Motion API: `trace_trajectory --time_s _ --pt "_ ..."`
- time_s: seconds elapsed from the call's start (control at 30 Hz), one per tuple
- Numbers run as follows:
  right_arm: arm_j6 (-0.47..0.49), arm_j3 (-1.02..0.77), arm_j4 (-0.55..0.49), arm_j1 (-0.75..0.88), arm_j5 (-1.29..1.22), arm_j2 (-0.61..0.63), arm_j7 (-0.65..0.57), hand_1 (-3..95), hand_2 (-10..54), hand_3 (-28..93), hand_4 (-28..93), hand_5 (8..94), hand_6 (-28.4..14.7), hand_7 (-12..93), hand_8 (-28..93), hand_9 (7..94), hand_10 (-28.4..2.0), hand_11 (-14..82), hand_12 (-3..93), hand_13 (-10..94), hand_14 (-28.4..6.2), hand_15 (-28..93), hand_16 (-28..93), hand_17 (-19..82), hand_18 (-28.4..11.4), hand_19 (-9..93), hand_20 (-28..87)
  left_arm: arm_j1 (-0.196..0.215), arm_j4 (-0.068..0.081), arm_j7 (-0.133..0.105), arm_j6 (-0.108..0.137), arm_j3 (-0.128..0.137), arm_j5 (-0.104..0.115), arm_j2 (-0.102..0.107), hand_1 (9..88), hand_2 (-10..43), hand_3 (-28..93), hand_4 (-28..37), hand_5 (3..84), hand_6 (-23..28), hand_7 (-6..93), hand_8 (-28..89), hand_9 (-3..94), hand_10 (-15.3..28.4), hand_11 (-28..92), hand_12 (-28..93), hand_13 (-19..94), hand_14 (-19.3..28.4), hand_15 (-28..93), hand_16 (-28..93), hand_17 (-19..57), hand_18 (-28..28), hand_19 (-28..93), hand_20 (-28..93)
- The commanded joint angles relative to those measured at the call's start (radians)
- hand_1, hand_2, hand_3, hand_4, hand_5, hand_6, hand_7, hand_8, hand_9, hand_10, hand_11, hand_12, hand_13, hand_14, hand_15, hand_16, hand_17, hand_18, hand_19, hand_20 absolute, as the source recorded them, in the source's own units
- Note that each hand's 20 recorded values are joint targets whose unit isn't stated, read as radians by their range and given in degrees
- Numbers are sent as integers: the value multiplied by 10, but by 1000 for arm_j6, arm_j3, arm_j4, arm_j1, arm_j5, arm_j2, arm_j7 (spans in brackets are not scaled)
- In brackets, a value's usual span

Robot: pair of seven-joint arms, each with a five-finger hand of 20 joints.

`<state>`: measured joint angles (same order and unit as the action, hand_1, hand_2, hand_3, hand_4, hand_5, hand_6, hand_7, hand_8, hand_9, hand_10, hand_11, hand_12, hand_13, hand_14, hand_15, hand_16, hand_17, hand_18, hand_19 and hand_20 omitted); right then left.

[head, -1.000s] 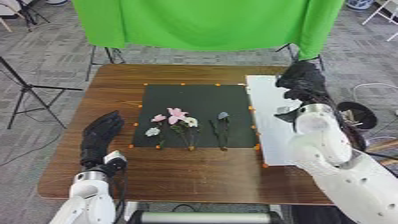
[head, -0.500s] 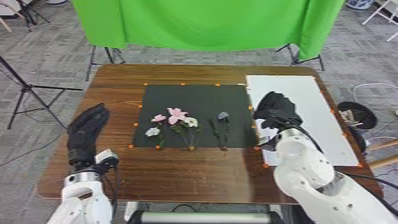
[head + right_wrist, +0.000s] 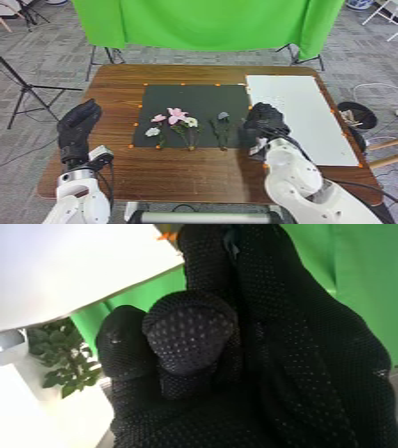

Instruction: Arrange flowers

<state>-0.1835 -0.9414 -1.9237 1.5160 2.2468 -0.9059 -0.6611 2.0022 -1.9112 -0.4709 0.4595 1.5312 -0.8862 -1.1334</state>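
Motion belongs to the black-gloved right hand point(image 3: 265, 122): it has swung in from the white rectangular sheet's point(image 3: 306, 115) right side to its left edge, beside the dark rectangular mat point(image 3: 191, 94). That suggests work is returning to the arrangement: 1 large pink flower point(image 3: 176, 113), 1 blue-grey flower point(image 3: 223, 115) and others on the mat. Whether it grasps anything, I can't tell. The black-gloved left hand point(image 3: 80, 122) lies relaxed, empty. Right wrist view adds a green-leaved plant point(image 3: 67, 354) beyond the glove.
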Motion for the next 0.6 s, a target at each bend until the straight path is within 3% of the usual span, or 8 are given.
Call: trace_trajectory --time_s 0.03,0.2,0.5,0.6 --pt "11 28 28 -4 14 -25 -7 557 -95 611 -150 796 3 206 44 862 -122 120 273 884 -38 608 282 607 -149 932 462 4 1 34 -17 7 -5 -6 621 55 639 -107 517 18 268 -13 454 113 275 109 413 106 192 -25 272 98 52 370" --pt "7 45 46 -22 12 -35 -10 556 -95 610 -143 803 1 207 46 863 -127 129 263 884 -38 607 281 607 -149 932 461 -2 14 47 -50 22 -13 -10 612 50 645 -108 518 17 265 -1 453 111 277 106 410 107 194 -26 265 98 50 365" --pt "32 32 31 -31 -42 -35 3 517 -95 575 -112 776 -12 193 54 810 -133 173 203 874 -36 608 285 601 -146 932 459 -7 17 57 -63 21 -14 -11 605 42 648 -101 520 16 263 -1 452 109 276 104 408 106 195 -27 260 97 53 356" --pt "42 24 16 -27 -63 -31 9 433 -95 658 -143 745 -13 177 34 782 -132 178 173 870 -38 608 284 598 -148 932 460 -7 21 64 -74 27 -20 -13 596 34 652 -98 521 16 264 -1 452 109 276 103 407 106 196 -27 256 96 55 356"
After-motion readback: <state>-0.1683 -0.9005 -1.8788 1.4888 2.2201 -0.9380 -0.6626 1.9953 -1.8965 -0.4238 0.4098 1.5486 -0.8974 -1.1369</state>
